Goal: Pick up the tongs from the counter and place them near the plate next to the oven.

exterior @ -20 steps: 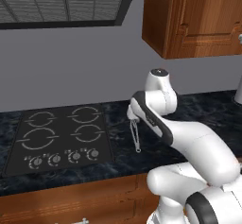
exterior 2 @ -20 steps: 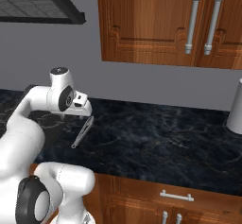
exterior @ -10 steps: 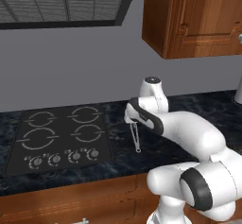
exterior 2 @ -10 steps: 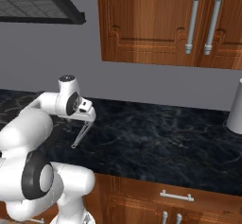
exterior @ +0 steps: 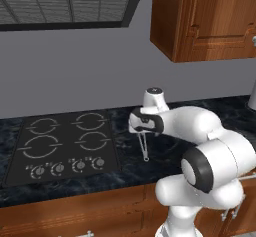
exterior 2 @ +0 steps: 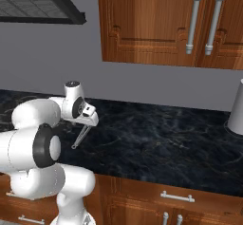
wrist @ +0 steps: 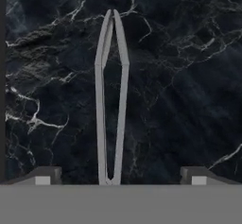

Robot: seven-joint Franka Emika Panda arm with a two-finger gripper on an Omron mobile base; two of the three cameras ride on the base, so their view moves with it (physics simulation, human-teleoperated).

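Black stone counter below, tongs lying flat between the wide-open, empty gripper. Thin arms could slip or skid aside if the fingers close off-centre.

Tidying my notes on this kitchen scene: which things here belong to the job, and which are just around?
Job: tongs lying on the counter; open gripper above them.

Just around: stovetop, range hood, upper cabinets, grey container at the counter's far right.

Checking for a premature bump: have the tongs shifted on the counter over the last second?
No. The tongs lie in the same spot on the counter, just right of the cooktop edge, untouched.
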